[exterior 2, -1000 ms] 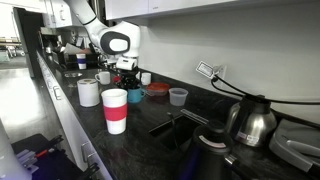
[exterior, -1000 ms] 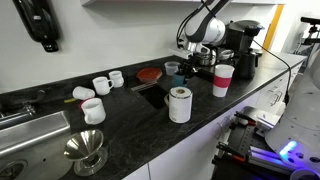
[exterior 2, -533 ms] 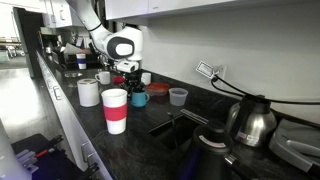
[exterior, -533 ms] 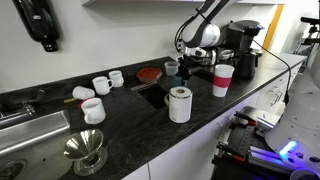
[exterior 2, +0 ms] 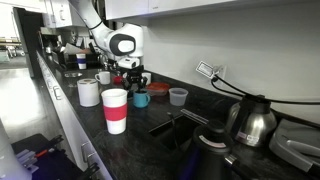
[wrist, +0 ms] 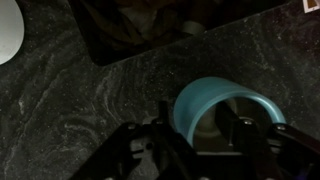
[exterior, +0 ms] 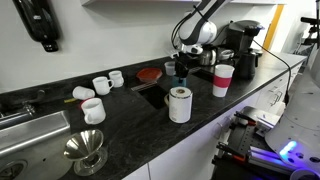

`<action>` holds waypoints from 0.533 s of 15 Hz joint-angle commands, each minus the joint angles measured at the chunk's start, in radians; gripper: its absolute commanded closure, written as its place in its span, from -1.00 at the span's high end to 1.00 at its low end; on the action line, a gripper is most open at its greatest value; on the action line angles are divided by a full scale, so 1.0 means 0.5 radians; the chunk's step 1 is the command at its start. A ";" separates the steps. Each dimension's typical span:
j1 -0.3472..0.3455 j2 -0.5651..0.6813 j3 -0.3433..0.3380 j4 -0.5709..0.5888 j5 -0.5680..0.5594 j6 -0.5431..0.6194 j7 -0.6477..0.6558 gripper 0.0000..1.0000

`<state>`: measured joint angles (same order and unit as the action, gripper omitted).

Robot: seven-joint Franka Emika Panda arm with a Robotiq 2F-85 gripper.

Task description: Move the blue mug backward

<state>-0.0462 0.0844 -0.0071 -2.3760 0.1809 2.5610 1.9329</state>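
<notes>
The blue mug (wrist: 225, 108) is a short teal cylinder standing upright on the dark speckled counter; it also shows in an exterior view (exterior 2: 141, 98). My gripper (wrist: 205, 140) is open and low over it. One finger is outside the mug's wall and the other looks to be inside the rim. In an exterior view the gripper (exterior: 181, 68) hides most of the mug. It hangs just above the mug in an exterior view (exterior 2: 134, 84).
A white paper roll (exterior: 179, 104) and a white-and-pink cup (exterior: 223, 80) stand near the counter's front. A small grey cup (exterior 2: 178, 96) and a red plate (exterior 2: 157, 88) lie behind the mug. A coffee machine (exterior: 240, 45) stands beside the arm, with white cups (exterior: 102, 85) further along.
My gripper has shifted slightly sideways over the blue mug. The mug has also moved slightly.
</notes>
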 commanded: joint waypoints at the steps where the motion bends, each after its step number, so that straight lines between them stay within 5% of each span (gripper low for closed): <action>1: 0.032 -0.003 -0.037 0.040 -0.081 -0.037 -0.002 0.71; 3: 0.039 -0.038 -0.044 0.032 -0.194 -0.035 0.019 0.99; 8: 0.058 -0.210 -0.002 -0.030 -0.247 -0.004 -0.124 1.00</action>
<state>-0.0315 0.0373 -0.0091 -2.3647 0.0419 2.5608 1.9238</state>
